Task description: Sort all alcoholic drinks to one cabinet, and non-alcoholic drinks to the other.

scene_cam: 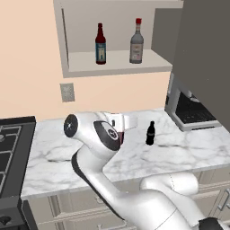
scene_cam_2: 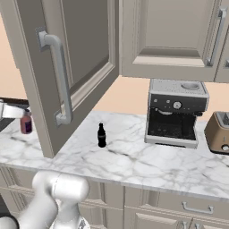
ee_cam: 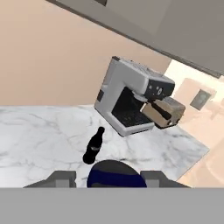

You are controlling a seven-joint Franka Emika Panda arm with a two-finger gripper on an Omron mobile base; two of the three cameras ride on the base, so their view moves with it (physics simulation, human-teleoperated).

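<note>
You had the gripper [ee_cam: 117, 177] closed around the short purple container [scene_cam_2: 26, 123], just above the bench [scene_cam: 179, 148]. It looked light and stiff; gripping mid-body seemed safest.

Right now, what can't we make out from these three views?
- Purple container: the arm covers most of it in the left base view; the hand view shows just its blue top.
- Claw: grip contact unseen; bottom edge cuts its fingers.
- Cola bottle: label too small to read.
- Toaster: cut by right edge.
</note>
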